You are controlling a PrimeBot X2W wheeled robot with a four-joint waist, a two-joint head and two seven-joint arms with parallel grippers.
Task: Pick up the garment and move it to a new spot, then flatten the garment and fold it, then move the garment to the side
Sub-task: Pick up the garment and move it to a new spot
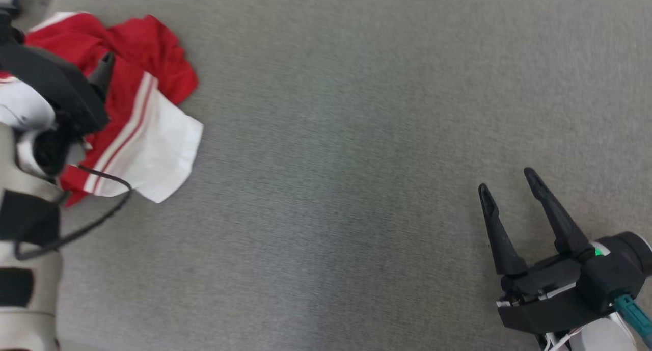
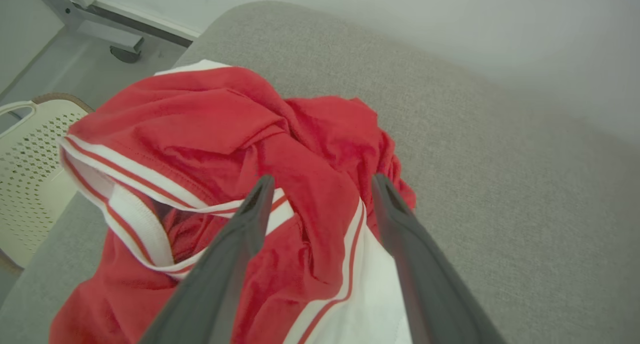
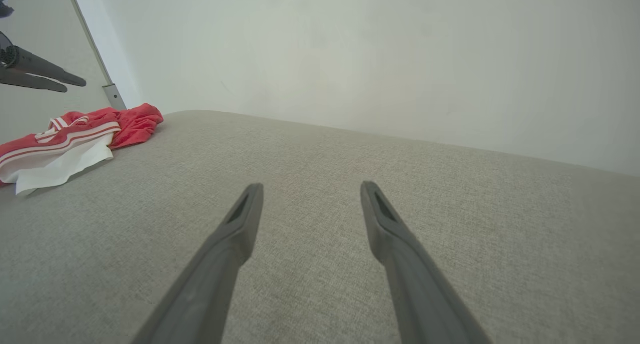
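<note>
Crumpled red-and-white garment [image 1: 147, 111] at the far left of the grey bench [image 1: 356, 137], below the left tool [image 2: 322, 180], wide open and empty; right tool [image 1: 507, 180] likewise spread, holding nothing, well apart.

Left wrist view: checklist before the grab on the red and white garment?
1. State of left end effector: open, ok.
2. It sits above the crumpled red and white fabric garment, fingers either side of a red fold: ok.
3. Fingers touching cloth: cannot tell.
4. State of right end effector: open, apart from garment, ok.
5. Room on grey fabric surface for a new spot: ok.
6. Garment flat: not ok, bunched.
</note>
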